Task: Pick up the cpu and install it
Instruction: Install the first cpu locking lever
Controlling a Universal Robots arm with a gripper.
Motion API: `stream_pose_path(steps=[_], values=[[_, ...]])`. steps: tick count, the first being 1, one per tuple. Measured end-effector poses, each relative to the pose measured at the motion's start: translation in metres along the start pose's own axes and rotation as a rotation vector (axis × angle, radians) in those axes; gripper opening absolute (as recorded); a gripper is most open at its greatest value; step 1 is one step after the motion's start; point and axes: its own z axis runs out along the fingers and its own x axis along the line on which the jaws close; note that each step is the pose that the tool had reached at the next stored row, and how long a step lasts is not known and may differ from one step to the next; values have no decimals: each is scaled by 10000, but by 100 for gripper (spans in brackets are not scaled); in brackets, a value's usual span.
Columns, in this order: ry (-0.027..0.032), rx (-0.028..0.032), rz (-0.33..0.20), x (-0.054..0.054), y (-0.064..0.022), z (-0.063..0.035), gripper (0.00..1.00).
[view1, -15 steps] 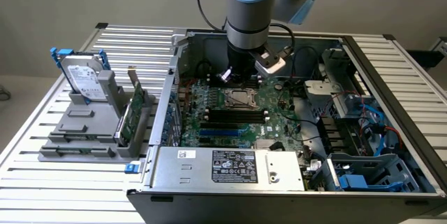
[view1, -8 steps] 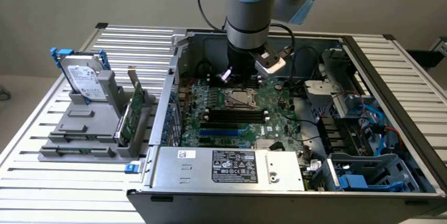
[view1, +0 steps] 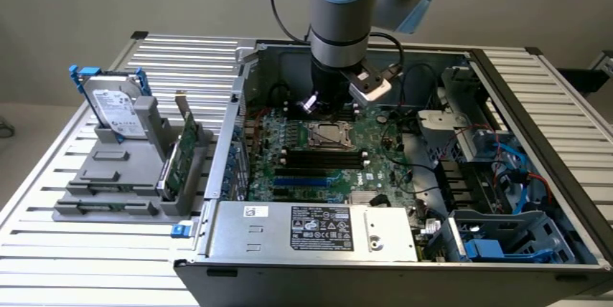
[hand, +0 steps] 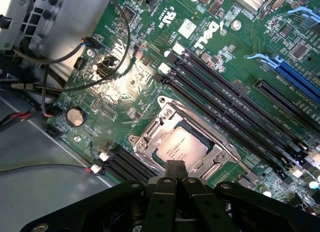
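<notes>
The cpu [hand: 180, 148], a small silvery square chip, lies flat inside the metal socket frame [hand: 145, 137] on the green motherboard [hand: 225, 46]. In the exterior view the cpu [view1: 332, 135] sits mid-board inside the open computer case. My gripper [hand: 176, 166] hangs just above the socket, its two black fingers pressed together with nothing between them. Their tips stand over the edge of the cpu; whether they touch it I cannot tell. From the exterior view the gripper [view1: 331, 111] points straight down under the grey and blue arm.
Black memory slots [hand: 235, 101] and blue card slots [hand: 295, 81] run beside the socket. Loose cables [hand: 115, 51] cross the board near the case wall. A hard drive [view1: 115, 110] and a card [view1: 179, 153] stand in a grey holder outside the case. The power supply [view1: 321, 228] fills much of the case's near side.
</notes>
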Motion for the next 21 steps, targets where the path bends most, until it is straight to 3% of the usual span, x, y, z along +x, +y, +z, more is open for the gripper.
stream_pose_path(steps=[7,15,18,21], values=[[0,-1,10,-98,-1,-32,11],[3,-8,39,-202,133,-209,11],[-33,-61,47,-227,154,-218,11],[-112,-169,44,-246,161,-221,11]])
